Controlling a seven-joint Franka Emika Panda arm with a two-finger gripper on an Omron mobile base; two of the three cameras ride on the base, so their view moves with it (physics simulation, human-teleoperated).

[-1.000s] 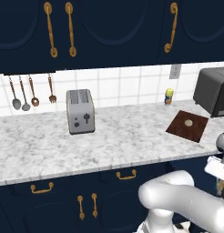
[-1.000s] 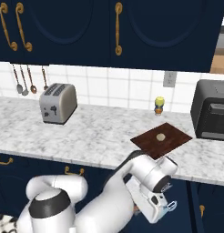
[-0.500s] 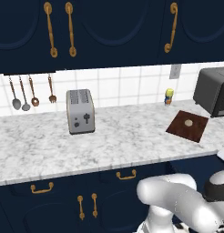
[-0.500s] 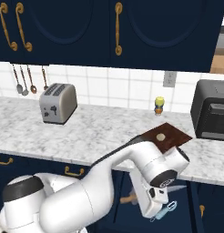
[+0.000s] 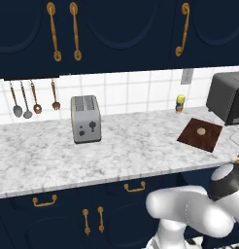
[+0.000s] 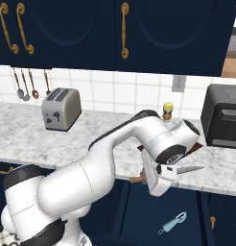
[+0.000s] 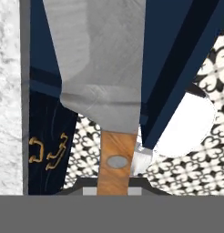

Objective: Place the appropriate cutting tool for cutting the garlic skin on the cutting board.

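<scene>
Knife in the jaws, wooden handle gripped and broad grey blade running out ahead of us in the hand view. In the right base view we see its blade tip poking out to the right of the wrist at the bench edge. To do this step well, we judge we should raise the blade clear above the marble before swinging toward the cutting board, keep it flat, and set it down beside the garlic rather than on it. The board lies on the bench near the black toaster oven, with the garlic resting near its middle. Our arm is folded low, elbow up at bench height, wrist raised above the front edge before the blue cabinets.
</scene>
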